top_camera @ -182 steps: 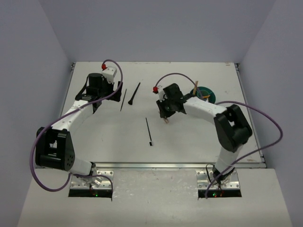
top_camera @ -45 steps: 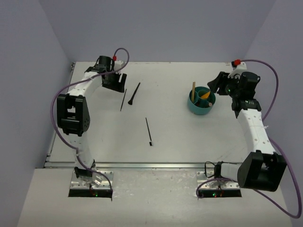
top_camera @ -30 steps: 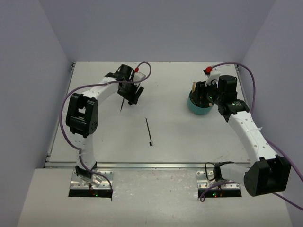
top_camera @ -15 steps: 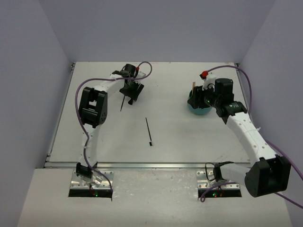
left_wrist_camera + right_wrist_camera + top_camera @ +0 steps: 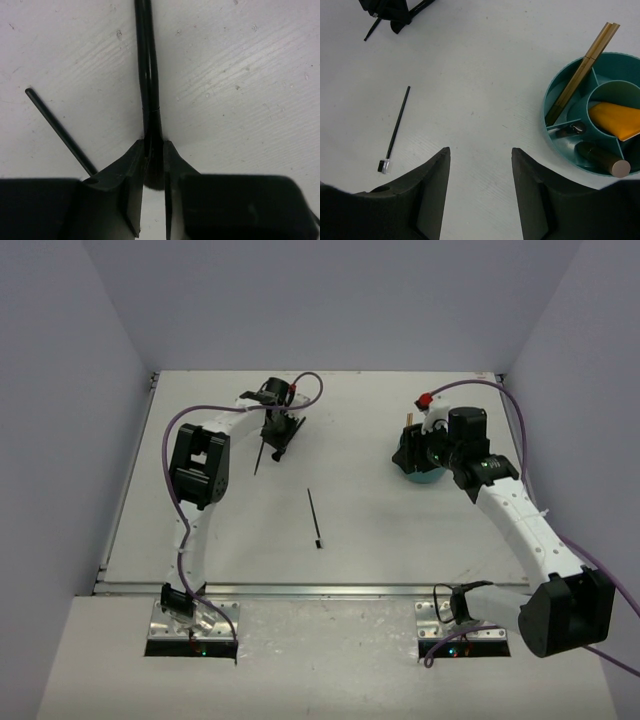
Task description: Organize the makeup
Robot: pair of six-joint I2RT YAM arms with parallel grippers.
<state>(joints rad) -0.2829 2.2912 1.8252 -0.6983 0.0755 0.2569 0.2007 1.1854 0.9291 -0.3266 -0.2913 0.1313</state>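
Pinching a black brush (image 5: 147, 65), your left gripper (image 5: 155, 150) is pressing both fingers against its thick end, low over the table (image 5: 240, 75). The brush's handle is running straight ahead from the fingertips, close along the surface; I cannot tell whether it is touching. Just left of the left finger, a thin black rod (image 5: 55, 125) is lying apart from the brush. It is slanting away forward-left, and its near end is disappearing under that finger.

Your right gripper (image 5: 480, 152) is hanging above the table with its fingers half open, gripping nothing. Ahead and to its right, the teal container (image 5: 572, 111) is sitting beyond the right finger. Tan sticks (image 5: 582, 70) are leaning in the outer compartment on the gripper's side, with their tops poking past the rim. An orange wedge (image 5: 615, 120) is lying in the round middle cup, and a beige tube (image 5: 602, 159) is lying in the outer compartment nearest the right finger. Ahead-left of the left finger, a second brush (image 5: 397, 127) is lying alone, well apart from the container.
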